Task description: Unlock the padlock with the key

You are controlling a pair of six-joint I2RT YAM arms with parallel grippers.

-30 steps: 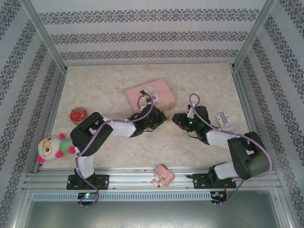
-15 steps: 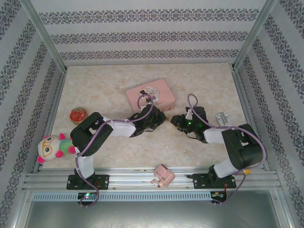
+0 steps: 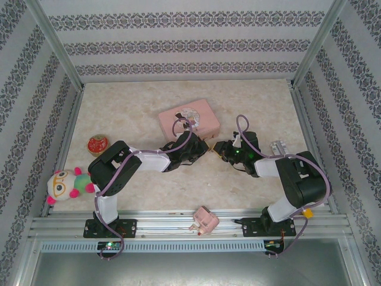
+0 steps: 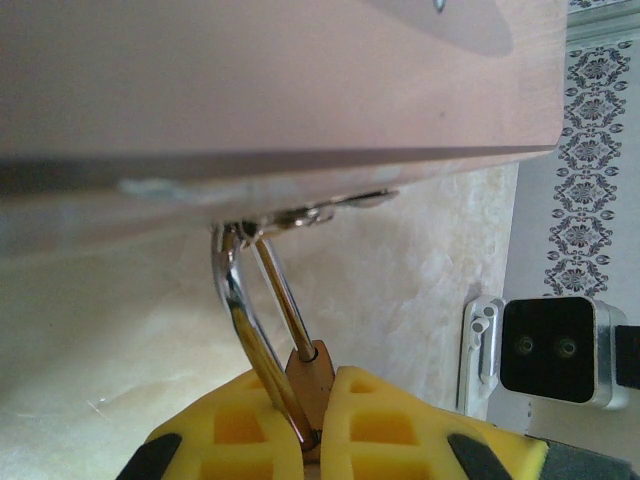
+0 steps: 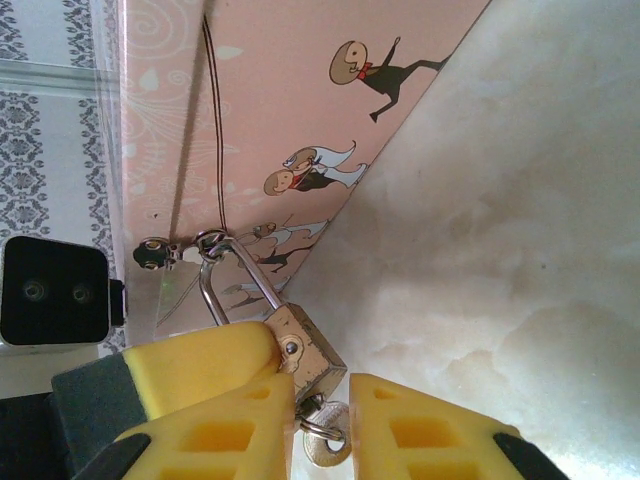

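Over the last second the right arm had shifted only slightly, keeping the right end effector (image 5: pixel 322 425) close against the left end effector (image 4: pixel 318 425) near the middle of the tabletop (image 3: pixel 131 113). Its gap had eased slightly narrower. The left one stayed clamped on the padlock (image 5: pixel 300 352), which hung by its shackle from the clasp of the pink tin (image 3: pixel 189 116), on the side facing the near edge. The right fingers sat narrow on either side of the key (image 5: pixel 326 448) under the padlock, but a firm pinch could not be confirmed. The shackle looked closed, so the turn probably remained.
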